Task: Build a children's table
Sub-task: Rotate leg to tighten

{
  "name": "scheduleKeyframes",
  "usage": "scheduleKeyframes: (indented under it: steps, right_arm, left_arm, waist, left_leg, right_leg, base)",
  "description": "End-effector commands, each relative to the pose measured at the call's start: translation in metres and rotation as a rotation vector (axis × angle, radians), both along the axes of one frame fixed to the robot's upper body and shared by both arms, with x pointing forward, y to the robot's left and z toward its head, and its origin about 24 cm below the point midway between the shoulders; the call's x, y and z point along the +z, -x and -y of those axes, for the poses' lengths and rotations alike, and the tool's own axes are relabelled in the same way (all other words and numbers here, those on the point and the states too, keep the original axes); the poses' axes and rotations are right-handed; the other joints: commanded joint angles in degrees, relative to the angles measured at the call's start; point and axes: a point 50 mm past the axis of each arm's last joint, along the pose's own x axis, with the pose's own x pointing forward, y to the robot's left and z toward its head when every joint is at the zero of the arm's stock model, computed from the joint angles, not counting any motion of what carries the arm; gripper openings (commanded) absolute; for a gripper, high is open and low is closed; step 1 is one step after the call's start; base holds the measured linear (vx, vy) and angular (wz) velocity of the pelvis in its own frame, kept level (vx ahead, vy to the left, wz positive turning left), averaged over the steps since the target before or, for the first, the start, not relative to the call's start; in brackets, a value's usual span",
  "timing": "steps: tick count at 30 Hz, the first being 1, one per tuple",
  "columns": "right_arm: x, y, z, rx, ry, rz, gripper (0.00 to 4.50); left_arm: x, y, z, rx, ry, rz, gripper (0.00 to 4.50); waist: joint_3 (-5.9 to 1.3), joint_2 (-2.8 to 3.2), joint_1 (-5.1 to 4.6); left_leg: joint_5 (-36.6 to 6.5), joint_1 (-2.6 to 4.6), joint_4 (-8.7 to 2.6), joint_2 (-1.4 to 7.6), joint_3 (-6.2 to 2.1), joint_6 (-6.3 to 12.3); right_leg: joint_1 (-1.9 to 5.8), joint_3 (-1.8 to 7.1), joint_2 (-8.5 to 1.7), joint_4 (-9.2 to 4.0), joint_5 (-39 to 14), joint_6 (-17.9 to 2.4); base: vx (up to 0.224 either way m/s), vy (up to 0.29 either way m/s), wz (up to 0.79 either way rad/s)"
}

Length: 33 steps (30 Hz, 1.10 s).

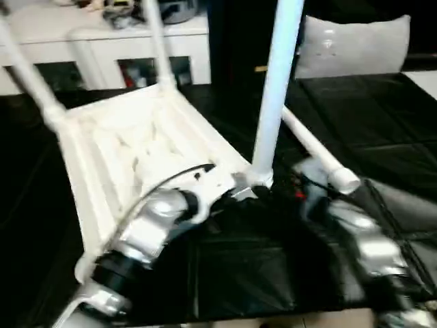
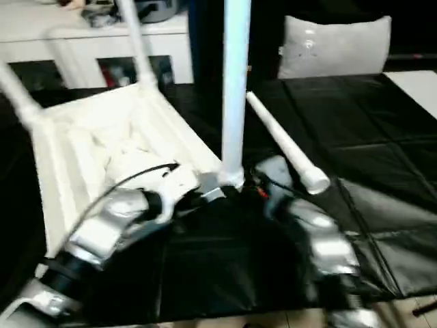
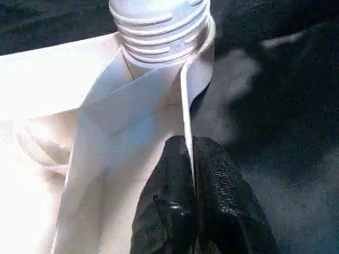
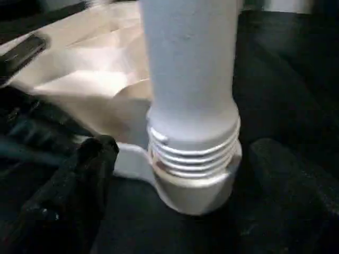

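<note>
Silver forearms reach in from the near edge toward the upturned tabletop [image 1: 130,147], a white plastic rectangle lying ribbed side up on the black quilted surface [image 1: 382,130] at its left half. On the left, the left gripper [image 3: 192,174] is pinched shut on the thin white rim wall of the tabletop, right beside the near right corner socket [image 3: 204,69]; its textured black fingers [image 3: 222,196] press flat against either side of that wall. In that socket stands an upright leg [image 1: 278,82], a smooth tapered white tube whose ribbed screw thread still shows above the round collar. Two more legs [image 1: 31,78] rise at a tilt from the far corners. To the right, the right gripper [image 4: 175,185] stands wide open around the base of the upright leg, one black finger [image 4: 79,174] on each side and neither plainly touching it. A fourth, loose leg [image 1: 317,154] lies slantwise on the black surface just beyond. A grey cushion [image 1: 351,44] sits at the far right edge.
</note>
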Motion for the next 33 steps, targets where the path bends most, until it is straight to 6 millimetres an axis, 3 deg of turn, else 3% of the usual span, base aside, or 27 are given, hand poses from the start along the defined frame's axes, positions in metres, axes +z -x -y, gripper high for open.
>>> scheduleKeyframes:
  steps: [1,6,9,11,12,14,21,26,27,33]
  right_arm:
    - [0.01,0.003,0.003,0.083,0.006,0.034,4.45]
    - [0.015,0.006,0.011,0.205,0.074,0.035,4.45]
    - [0.017,0.01,0.009,0.367,0.104,0.008,4.45]
    - [0.017,0.011,0.008,0.383,0.105,0.002,4.45]
    - [0.017,0.011,0.007,0.407,0.107,-0.006,4.45]
    - [0.015,0.013,0.005,0.453,0.105,-0.031,4.45]
    - [0.012,0.013,-0.002,0.527,0.099,-0.061,3.85]
    - [0.012,0.012,-0.006,0.549,0.088,-0.067,3.52]
    - [0.012,0.012,-0.006,0.553,0.086,-0.072,3.19]
    - [0.009,0.016,-0.007,0.567,0.079,-0.093,2.84]
  left_arm:
    - [0.009,0.005,0.007,-0.161,0.016,0.04,0.0]
    - [0.004,0.012,-0.002,-0.326,-0.028,0.0,0.0]
    - [0.003,0.015,-0.012,-0.46,-0.077,-0.036,0.0]
    - [0.003,0.015,-0.013,-0.468,-0.082,-0.037,0.0]
    - [0.003,0.015,-0.014,-0.482,-0.089,-0.038,0.0]
    - [0.004,0.014,-0.016,-0.509,-0.11,-0.034,0.0]
    - [0.004,0.011,-0.02,-0.579,-0.148,-0.028,0.0]
    - [0.003,0.01,-0.019,-0.591,-0.144,-0.025,0.0]
    - [0.003,0.01,-0.019,-0.59,-0.143,-0.026,0.0]
    - [0.001,0.01,-0.021,-0.583,-0.138,-0.03,0.0]
  waist:
    - [-3.93,-0.61,0.31]
    - [-4.04,-0.7,1.42]
    - [-4.04,-0.72,1.97]
    - [-4.01,-0.67,2.18]
    - [-3.88,-1.01,2.45]
    - [-3.91,-0.85,2.69]
    - [-3.86,-1.12,2.47]
    - [-4.12,-1.0,2.59]
    - [-4.11,-0.98,2.63]
    - [-3.95,-1.04,2.68]
  left_leg:
    - [-11.29,0.36,-3.78,1.79,-0.25,5.41]
    - [-10.2,0.53,-3.65,2.01,-0.05,5.12]
    - [-10.92,0.36,-3.63,2.01,-0.05,5.32]
    - [-11.11,0.47,-3.65,2.14,-0.05,5.12]
    - [-11.79,0.56,-3.7,2.15,-0.01,4.7]
    - [-12.5,0.54,-3.76,2.2,-0.16,4.3]
    - [-12.63,0.39,-3.8,2.06,-0.17,3.62]
    - [-10.78,0.29,-3.66,2.22,-0.19,3.99]
    - [-10.77,0.35,-3.64,2.22,-0.12,4.05]
    - [-12.06,0.4,-3.74,2.14,-0.13,3.61]
  right_leg:
    - [3.42,2.75,-3.16,-3.71,-18.38,-9.21]
    - [3.18,2.99,-3.24,-3.24,-16.55,-10.39]
    - [3.27,2.93,-3.24,-3.1,-17.62,-10.04]
    - [3.19,3.0,-3.33,-3.06,-17.97,-10.03]
    - [3.07,3.02,-3.36,-3.21,-19.25,-9.98]
    - [3.12,3.0,-3.43,-3.14,-20.44,-9.7]
    - [3.22,3.08,-3.53,-3.25,-22.38,-8.84]
    - [3.25,3.13,-3.46,-2.75,-18.48,-10.24]
    - [3.23,3.16,-3.48,-2.73,-18.09,-10.48]
    - [3.25,3.08,-3.56,-3.15,-21.59,-9.35]
  base:
    - [0.0,0.0,0.0]
    - [0.0,0.0,0.0]
    - [0.0,0.0,0.0]
    - [0.0,0.0,0.0]
    - [0.0,0.0,0.0]
    - [0.0,0.0,0.0]
    - [0.0,0.0,0.0]
    - [0.0,0.0,0.0]
    - [0.0,0.0,0.0]
    - [0.0,0.0,0.0]
